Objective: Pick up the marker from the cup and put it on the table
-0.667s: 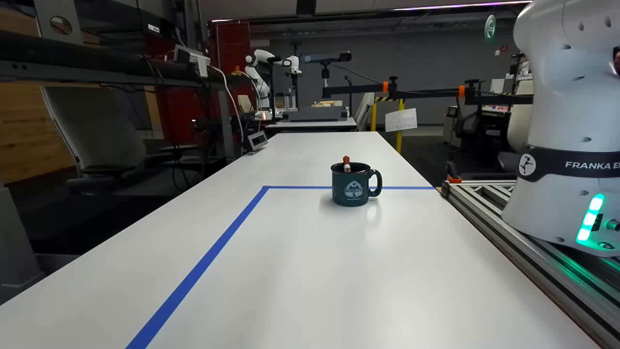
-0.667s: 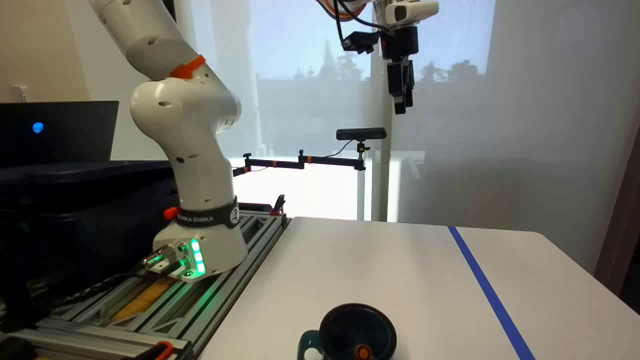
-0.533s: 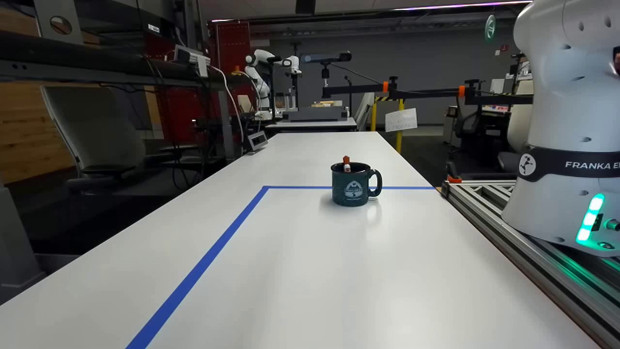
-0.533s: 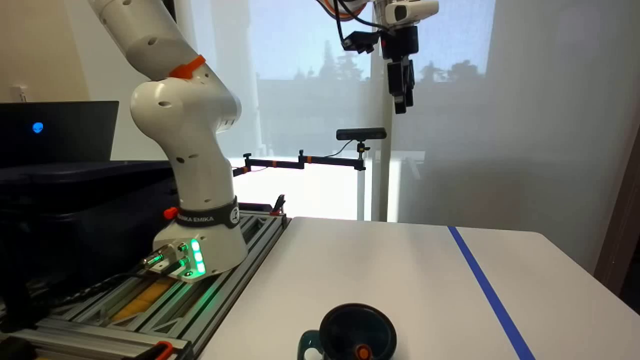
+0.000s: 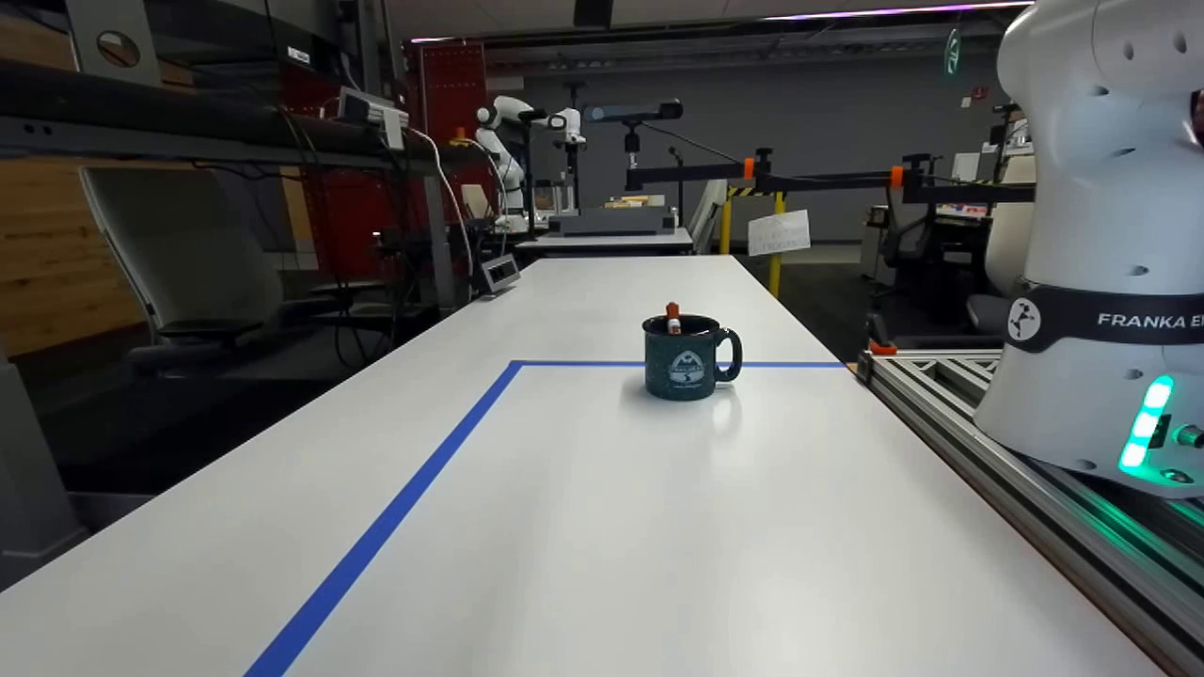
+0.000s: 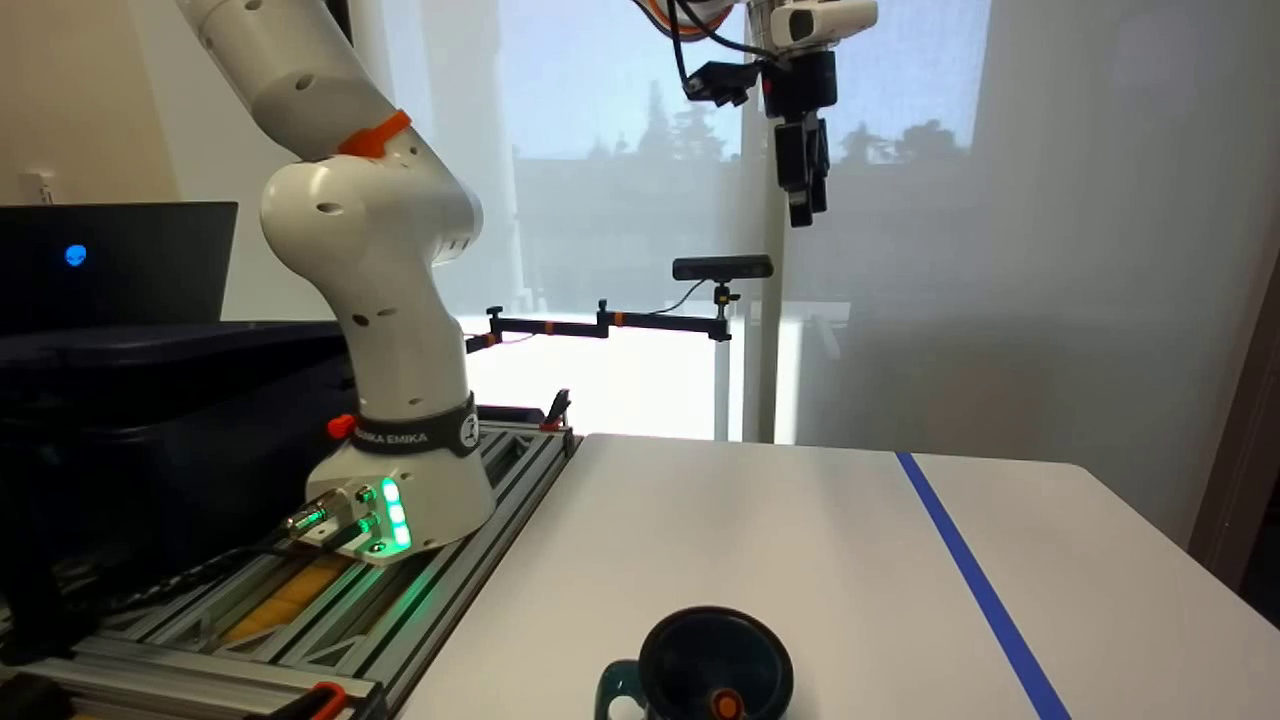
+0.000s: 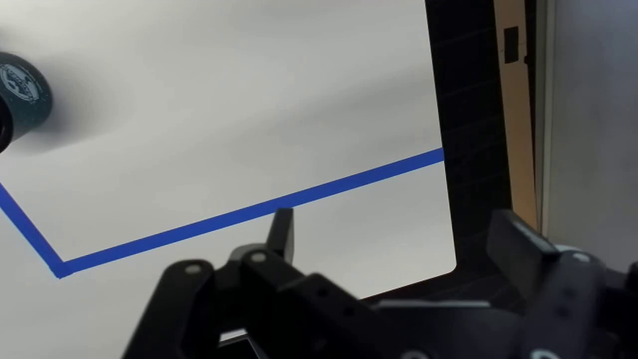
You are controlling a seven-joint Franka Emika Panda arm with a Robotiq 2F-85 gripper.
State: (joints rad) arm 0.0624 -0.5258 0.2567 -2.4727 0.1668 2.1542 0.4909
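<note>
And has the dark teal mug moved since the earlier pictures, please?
No. In both exterior views, the dark teal mug keeps its place relative to the blue tape.

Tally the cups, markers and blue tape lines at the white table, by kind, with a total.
Cup: 1
Marker, poking up out of the cup: 1
Blue tape lines, meeting at a corner: 2
Total: 4

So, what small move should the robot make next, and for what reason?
I would probably move the open gripper toward the cup before lowering: the wrist view cuts it off at the left edge, and an exterior view shows the marker sticking up out of it.
</note>
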